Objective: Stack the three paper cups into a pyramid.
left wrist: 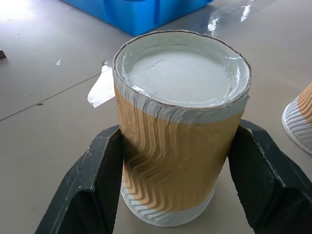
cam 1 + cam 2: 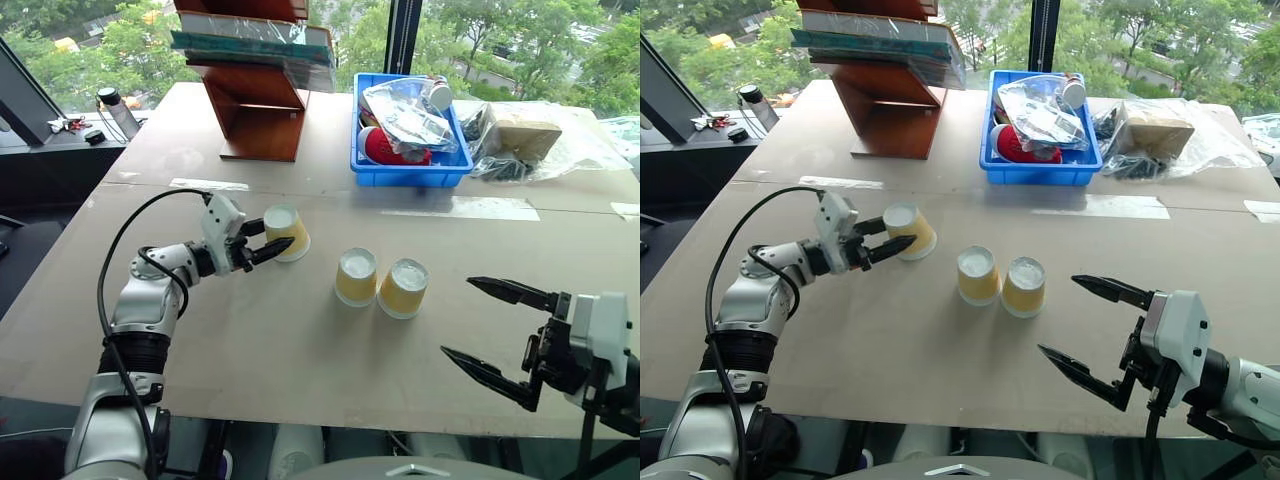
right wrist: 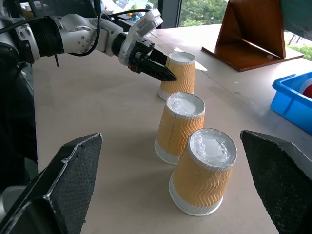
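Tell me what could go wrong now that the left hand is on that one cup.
The left hand grips the separate cup by its thin ribbed sides; squeezing could crush it or make it slip. The two base cups stand close together, upside down, so a careless placement could knock them apart. The right hand waits open nearby and could bump them.

Both head eyes look down over the table (image 2: 300, 350); wrist cameras sit close, sharing its three paper cups (image 3: 185, 141).

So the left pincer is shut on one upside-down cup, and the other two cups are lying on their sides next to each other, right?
Not quite. The other two cups stand upside down, bottoms up, side by side, as the right wrist view shows. The left pincer is indeed shut on the third cup.
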Tool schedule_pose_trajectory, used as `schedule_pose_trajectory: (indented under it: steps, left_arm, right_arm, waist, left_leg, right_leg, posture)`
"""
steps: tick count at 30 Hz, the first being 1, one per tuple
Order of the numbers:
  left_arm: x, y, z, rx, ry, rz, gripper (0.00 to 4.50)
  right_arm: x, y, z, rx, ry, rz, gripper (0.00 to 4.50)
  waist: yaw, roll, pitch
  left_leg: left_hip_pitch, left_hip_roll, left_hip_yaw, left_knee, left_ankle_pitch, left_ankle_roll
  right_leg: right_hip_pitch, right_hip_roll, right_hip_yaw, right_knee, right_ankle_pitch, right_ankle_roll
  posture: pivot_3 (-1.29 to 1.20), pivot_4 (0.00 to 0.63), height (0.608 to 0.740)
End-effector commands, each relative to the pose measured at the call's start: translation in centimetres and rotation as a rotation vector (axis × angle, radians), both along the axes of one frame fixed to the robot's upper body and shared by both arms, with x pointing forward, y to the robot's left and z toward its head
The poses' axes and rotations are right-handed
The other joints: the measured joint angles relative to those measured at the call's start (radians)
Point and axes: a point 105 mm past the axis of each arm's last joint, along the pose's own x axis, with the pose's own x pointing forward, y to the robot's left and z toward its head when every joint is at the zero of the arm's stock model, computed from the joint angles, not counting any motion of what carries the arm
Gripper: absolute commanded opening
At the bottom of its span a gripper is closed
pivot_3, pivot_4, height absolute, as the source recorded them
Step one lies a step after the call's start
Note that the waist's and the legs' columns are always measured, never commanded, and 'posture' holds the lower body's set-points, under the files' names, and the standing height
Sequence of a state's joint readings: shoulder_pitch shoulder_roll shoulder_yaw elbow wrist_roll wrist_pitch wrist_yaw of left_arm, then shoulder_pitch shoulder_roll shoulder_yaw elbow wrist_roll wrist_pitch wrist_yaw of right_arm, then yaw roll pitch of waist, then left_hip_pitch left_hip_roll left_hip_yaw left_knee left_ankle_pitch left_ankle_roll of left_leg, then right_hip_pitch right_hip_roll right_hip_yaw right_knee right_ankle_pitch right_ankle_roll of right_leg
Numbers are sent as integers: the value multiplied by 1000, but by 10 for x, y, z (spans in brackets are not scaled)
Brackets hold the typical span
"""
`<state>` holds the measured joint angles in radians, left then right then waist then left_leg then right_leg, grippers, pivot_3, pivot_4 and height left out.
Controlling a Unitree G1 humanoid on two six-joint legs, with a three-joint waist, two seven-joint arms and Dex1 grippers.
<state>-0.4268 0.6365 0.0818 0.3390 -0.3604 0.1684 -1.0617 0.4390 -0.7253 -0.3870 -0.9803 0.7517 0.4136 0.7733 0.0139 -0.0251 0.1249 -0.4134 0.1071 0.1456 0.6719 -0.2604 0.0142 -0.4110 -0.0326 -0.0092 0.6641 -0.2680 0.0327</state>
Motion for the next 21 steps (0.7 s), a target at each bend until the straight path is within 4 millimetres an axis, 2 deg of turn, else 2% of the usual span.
schedule_pose_trajectory:
  steps: [1, 5, 13, 17, 21]
  left_arm:
    - [-2, 4, 23, -58, -67, -42, 2603]
    - [-10, -8, 49, -122, -77, -179, 2603]
    - [-28, -62, 104, -108, -63, -511, 2603]
    - [-33, -94, 114, -1, -47, -626, 2603]
    - [-36, -115, 117, 42, 13, -714, 2603]
  right_arm:
    - [-4, 5, 5, -2, -32, 19, 4500]
    - [-4, 5, 4, -1, -28, 16, 4500]
    - [-4, 3, 3, -3, -30, -7, 4500]
    - [-7, 1, 2, -7, -36, -40, 4500]
    - [-11, 0, 1, -10, -44, -63, 4500]
  waist:
    - [0, 0, 0]
    - [0, 0, 0]
    - [1, -1, 0]
    - [1, -1, 0]
    - [0, 0, 0]
  left_leg:
    - [0, 0, 0, 0, 0, 0]
    - [0, 0, -1, 1, 0, 0]
    - [-1, 0, -2, 3, 0, 0]
    - [-1, 0, -3, 3, 0, 0]
    - [-1, -4, -10, 3, 0, 0]
  right_leg:
    - [0, 0, 0, 0, 0, 0]
    - [0, 0, -1, 0, 0, 0]
    - [2, 0, -2, 0, 0, 0]
    - [2, 1, -2, 1, 0, 0]
    - [2, 2, -1, 1, 0, 0]
  posture:
    - [0, 150, 740]
    - [0, 150, 740]
    - [0, 150, 740]
    - [0, 150, 740]
    - [0, 150, 740]
